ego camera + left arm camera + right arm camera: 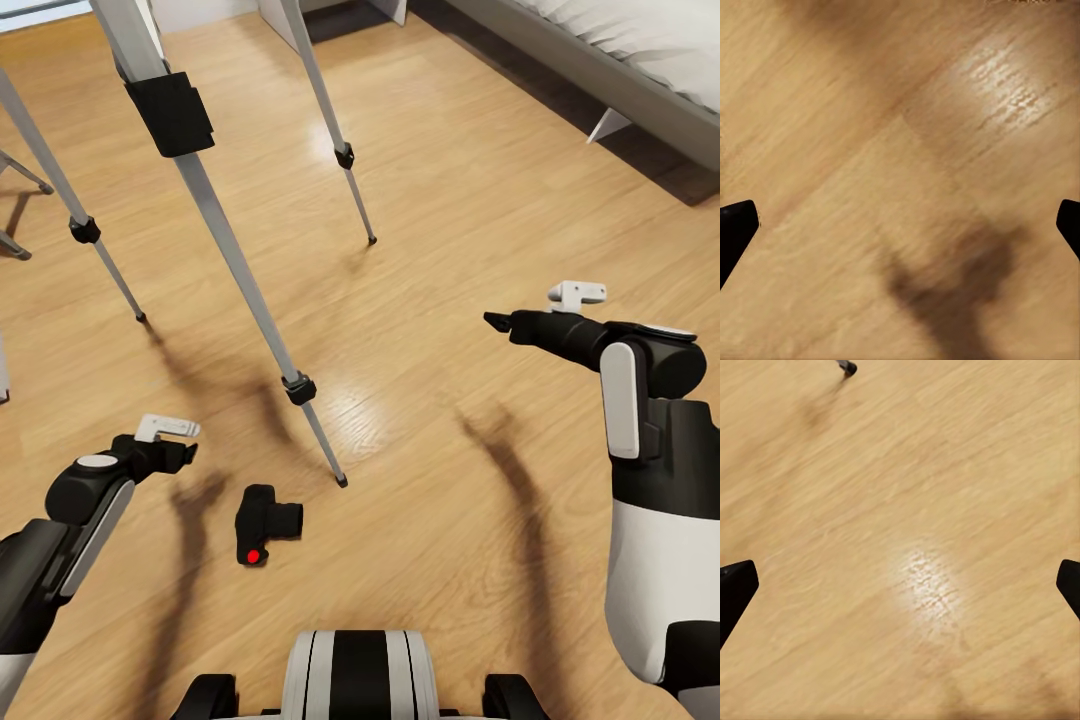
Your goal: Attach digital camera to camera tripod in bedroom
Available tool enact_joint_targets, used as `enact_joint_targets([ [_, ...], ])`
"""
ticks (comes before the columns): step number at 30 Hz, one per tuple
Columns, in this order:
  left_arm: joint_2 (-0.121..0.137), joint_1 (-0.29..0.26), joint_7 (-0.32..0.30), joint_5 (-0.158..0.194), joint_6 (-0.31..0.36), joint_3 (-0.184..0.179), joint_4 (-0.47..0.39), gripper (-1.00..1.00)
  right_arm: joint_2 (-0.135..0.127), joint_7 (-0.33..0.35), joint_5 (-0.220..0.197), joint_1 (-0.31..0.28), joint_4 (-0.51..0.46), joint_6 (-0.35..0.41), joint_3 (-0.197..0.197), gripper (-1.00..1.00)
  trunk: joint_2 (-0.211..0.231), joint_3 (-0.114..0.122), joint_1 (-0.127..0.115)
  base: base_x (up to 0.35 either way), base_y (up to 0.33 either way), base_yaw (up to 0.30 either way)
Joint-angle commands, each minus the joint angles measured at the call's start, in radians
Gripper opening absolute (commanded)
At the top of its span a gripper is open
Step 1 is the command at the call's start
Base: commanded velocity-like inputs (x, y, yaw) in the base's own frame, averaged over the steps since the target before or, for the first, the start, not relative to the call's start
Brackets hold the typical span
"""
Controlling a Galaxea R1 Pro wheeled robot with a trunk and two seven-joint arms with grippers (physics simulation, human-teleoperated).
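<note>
Bright, even light. A glare patch shines on the wood floor (pixel 365 385) between my fingers in both wrist views. Soft shadows trail from my arms; the left wrist view is slightly blurred.

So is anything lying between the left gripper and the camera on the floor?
Nothing visible does. The digital camera lies on bare wood floor just to the right of the left gripper, whose fingers are spread open. The camera tripod leg foot lands farther off.

The floor (pixel 470 200) was laid in light wood planks, and a bright glare patch was seen near its middle. A grey bed (pixel 620 60) with pale bedding was positioned at the far right, raised on a white foot.
</note>
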Motion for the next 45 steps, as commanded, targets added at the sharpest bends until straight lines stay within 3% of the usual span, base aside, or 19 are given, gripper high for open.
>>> enact_joint_targets([
  [1,0.006,0.001,0.009,0.01,-0.001,-0.004,-0.005,1.0,0.0,0.003,0.0,0.0,-0.001,0.005,-0.001,1.0,0.0,-0.001,0.0,0.0,0.0,0.0],
  [9,0.026,0.034,-0.005,0.009,-0.055,-0.011,-0.033,1.0,0.001,0.003,-0.002,0.003,-0.001,0.005,0.0,1.0,0.0,-0.001,0.0,0.0,0.0,0.0],
  [16,0.056,0.086,-0.04,0.001,-0.157,-0.016,-0.048,1.0,0.001,0.003,-0.002,0.004,-0.001,0.005,0.0,1.0,0.0,-0.001,0.0,0.0,0.0,0.0],
  [19,0.097,0.107,-0.114,-0.015,-0.264,-0.033,-0.048,1.0,0.001,0.003,-0.003,0.004,-0.001,0.005,0.0,1.0,0.0,-0.001,0.0,0.0,0.0,0.0],
  [20,0.097,0.107,-0.114,-0.015,-0.264,-0.033,-0.048,1.0,0.001,0.003,-0.003,0.004,-0.001,0.005,0.0,1.0,0.0,-0.001,0.0,0.0,0.0,0.0],
  [22,0.128,0.114,-0.193,-0.042,-0.331,-0.049,-0.045,1.0,0.001,0.003,-0.003,0.004,-0.001,0.005,0.0,1.0,0.0,-0.001,0.0,0.0,0.0,0.0],
  [23,0.128,0.114,-0.193,-0.042,-0.331,-0.049,-0.045,1.0,0.002,0.003,-0.003,0.004,-0.001,0.005,0.0,1.0,0.0,-0.001,0.0,0.0,0.0,0.0],
  [26,0.163,0.119,-0.318,-0.112,-0.397,-0.061,-0.038,1.0,0.002,0.003,-0.003,0.005,-0.001,0.005,0.0,1.0,0.0,-0.001,0.0,0.0,0.0,0.0],
  [27,0.163,0.119,-0.318,-0.112,-0.397,-0.061,-0.038,1.0,0.002,0.003,-0.003,0.005,-0.001,0.005,0.0,1.0,0.0,-0.001,0.0,0.0,0.0,0.0],
  [29,0.178,0.119,-0.393,-0.171,-0.426,-0.066,-0.037,1.0,0.002,0.003,-0.003,0.005,-0.001,0.005,0.0,1.0,0.0,-0.001,0.0,0.0,0.0,0.0],
  [30,0.178,0.119,-0.393,-0.171,-0.426,-0.066,-0.037,1.0,0.002,0.003,-0.003,0.005,-0.001,0.005,0.0,1.0,0.0,-0.001,0.0,0.0,0.0,0.0],
  [33,0.191,0.11,-0.49,-0.275,-0.468,-0.074,-0.04,1.0,0.002,0.003,-0.003,0.005,-0.001,0.005,0.0,1.0,0.0,-0.001,0.0,0.0,0.0,0.0],
  [34,0.191,0.11,-0.49,-0.275,-0.468,-0.074,-0.04,1.0,0.002,0.003,-0.003,0.005,-0.001,0.005,0.0,1.0,0.0,-0.001,0.0,0.0,0.0,0.0],
  [37,0.196,0.097,-0.583,-0.378,-0.559,-0.081,-0.045,1.0,0.002,0.003,-0.003,0.005,-0.001,0.005,0.0,1.0,0.0,-0.001,0.0,0.0,0.0,0.0],
  [38,0.196,0.097,-0.583,-0.378,-0.559,-0.081,-0.045,1.0,0.002,0.003,-0.003,0.005,-0.001,0.005,0.0,1.0,0.0,-0.001,0.0,0.0,0.0,0.0],
  [40,0.192,0.087,-0.648,-0.442,-0.636,-0.083,-0.045,1.0,0.002,0.004,-0.003,0.005,-0.001,0.005,0.0,1.0,0.0,-0.001,0.0,0.0,0.0,0.0],
  [41,0.192,0.087,-0.648,-0.442,-0.636,-0.083,-0.045,1.0,0.002,0.004,-0.003,0.005,-0.001,0.005,0.0,1.0,0.0,-0.001,0.0,0.0,0.0,0.0],
  [44,0.173,0.07,-0.737,-0.543,-0.717,-0.084,-0.042,1.0,0.001,0.004,-0.003,0.005,-0.001,0.005,0.0,1.0,0.0,-0.001,0.0,0.0,0.0,0.0],
  [45,0.173,0.07,-0.737,-0.543,-0.717,-0.084,-0.042,1.0,0.001,0.004,-0.003,0.005,-0.001,0.005,0.0,1.0,0.0,-0.001,0.0,0.0,0.0,0.0],
])
